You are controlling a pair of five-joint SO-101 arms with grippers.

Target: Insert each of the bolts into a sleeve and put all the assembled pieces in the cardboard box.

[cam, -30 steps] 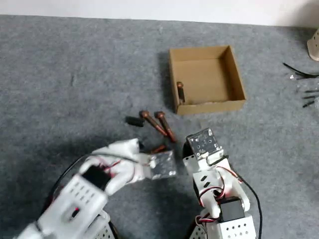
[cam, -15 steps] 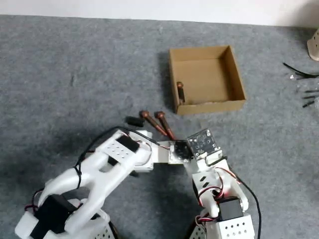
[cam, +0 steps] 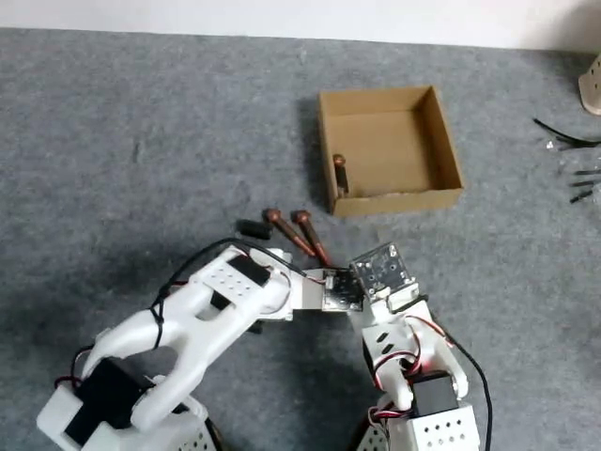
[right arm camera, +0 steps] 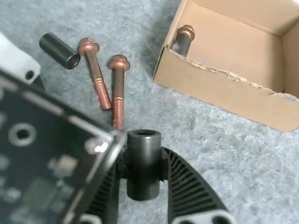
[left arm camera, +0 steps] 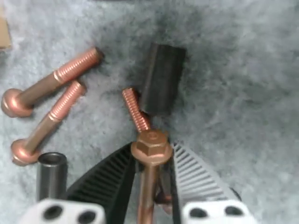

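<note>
1. Left wrist view: the left gripper (left arm camera: pixel 153 150) had its jaws closing around a bolt (left arm camera: pixel 148 186), with the hex head sitting at the fingertips. Just past the head lay a threaded end (left arm camera: pixel 134 109) beside a dark sleeve (left arm camera: pixel 161 79). I could not tell whether that thread belonged to the same bolt, nor whether this sleeve was the one in the other arm's grip.

2. Right wrist view: the right gripper (right arm camera: pixel 143 156) was closed on the held sleeve (right arm camera: pixel 143 175), whose open bore faced the camera. The cardboard box (right arm camera: pixel 219 91) stood beyond it. By my reading the insertion step had not begun, with the bolt still being picked up. The next move called for closing the left jaws on the bolt, then lifting it without either grip slipping.

3. High view: one assembled piece (cam: pixel 340 175) already leaned inside the box against a side wall. On the arms' side of the box's near wall lay a loose bolt (cam: pixel 285 229), a second bolt (cam: pixel 313 241) and a loose sleeve (cam: pixel 254 228), all not yet assembled. The left arm (cam: pixel 221 301) and right arm (cam: pixel 394 343) met a little farther from the box than those bolts.

4. High view, surroundings: everything rested on a grey carpet (cam: pixel 122 141), which looked soft enough to stop parts rolling. A pale strip (cam: pixel 282 14) ran beyond the box's far wall. Black ties (cam: pixel 563 141) and a pale object (cam: pixel 592 85) lay off the side of the box away from the loose sleeve.
</note>
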